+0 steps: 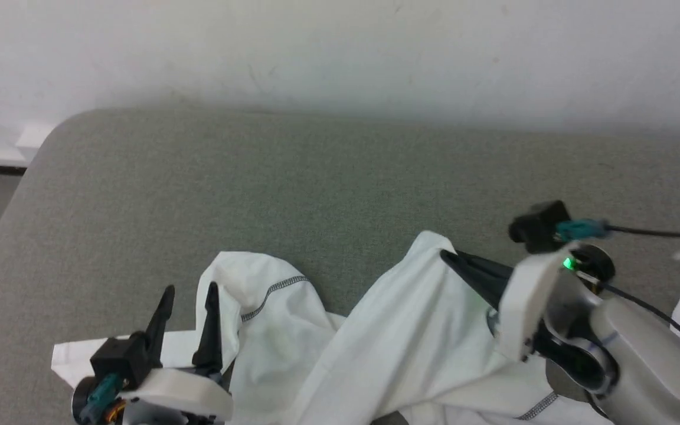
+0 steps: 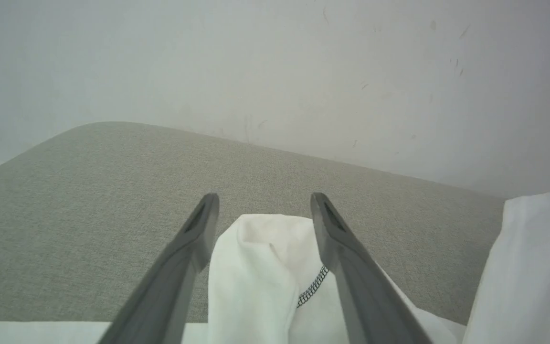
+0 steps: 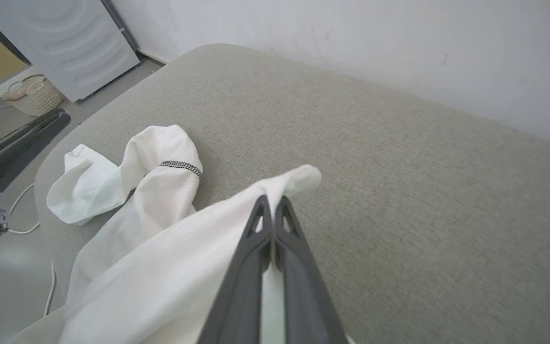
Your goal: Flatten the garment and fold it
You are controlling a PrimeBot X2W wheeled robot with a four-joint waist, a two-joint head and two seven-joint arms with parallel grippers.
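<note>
White, thin-fabric long-sleeved garment (image 1: 411, 342) with dark zigzag seams lies crumpled at the near edge of a grey cloth-covered surface (image 1: 257, 177). At its right side the right gripper (image 1: 447, 255) pinches a raised fold, fingers pressed together. At its left side the left gripper (image 1: 190, 290) stands spread wide beside a bunched part.

The garment (image 1: 411, 348) is plain white with dark grey zigzag-stitched seams (image 1: 275, 289). The bench (image 1: 257, 177) is a flecked grey-green weave; the wall (image 1: 340, 47) off-white, faintly scuffed. The left end effector (image 1: 191, 289) and right end effector (image 1: 447, 255) have black fingers (image 1: 161, 317), white housings (image 1: 523, 301) and teal plugs (image 1: 579, 229); a green light (image 1: 567, 263) glows on the right. A basket (image 3: 34, 95) is cream.
</note>
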